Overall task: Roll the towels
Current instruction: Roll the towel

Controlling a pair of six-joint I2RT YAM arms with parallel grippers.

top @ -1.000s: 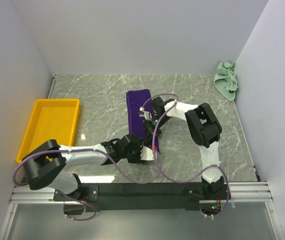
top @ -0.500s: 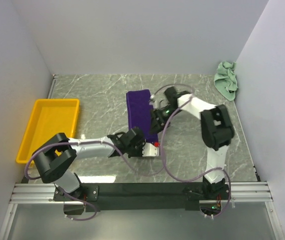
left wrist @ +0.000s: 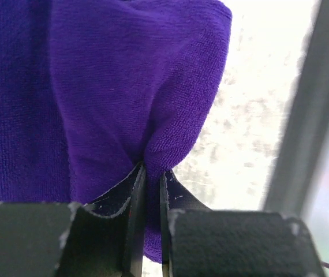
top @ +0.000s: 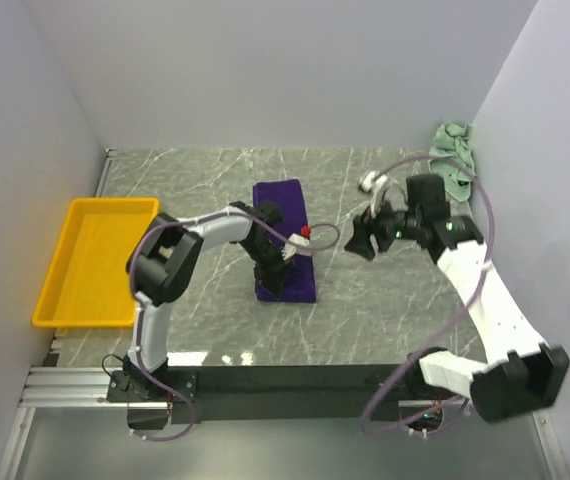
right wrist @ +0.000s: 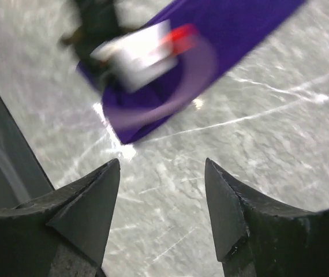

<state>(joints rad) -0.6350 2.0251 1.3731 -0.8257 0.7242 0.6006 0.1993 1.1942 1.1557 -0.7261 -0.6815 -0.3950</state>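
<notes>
Top external view: the purple towel (top: 283, 215) lies lengthwise at the centre of the table (top: 195, 180), its long axis running from 12 to 6 o'clock. The mint green towel (top: 452, 160) lies crumpled in the far corner at about 2 o'clock, against the side wall and well apart from the purple towel.

The left gripper (top: 273, 275) sits on the 6 o'clock end of the purple towel. Left wrist view: its fingers (left wrist: 137, 193) are drawn almost together and pinch a raised fold of the purple cloth; the fold bulges above the tips. Pale table surface shows at 3 o'clock of the fold.

The right gripper (top: 362, 240) is at 3 o'clock of the purple towel, apart from it and over bare table, between the two towels. Right wrist view: its jaws are spread wide with nothing between them; marble shows in the gap. The purple towel and the blurred left gripper lie at 12 o'clock of the tips.

The yellow tray (top: 65, 265) sits at 9 o'clock, at the left edge of the table.
</notes>
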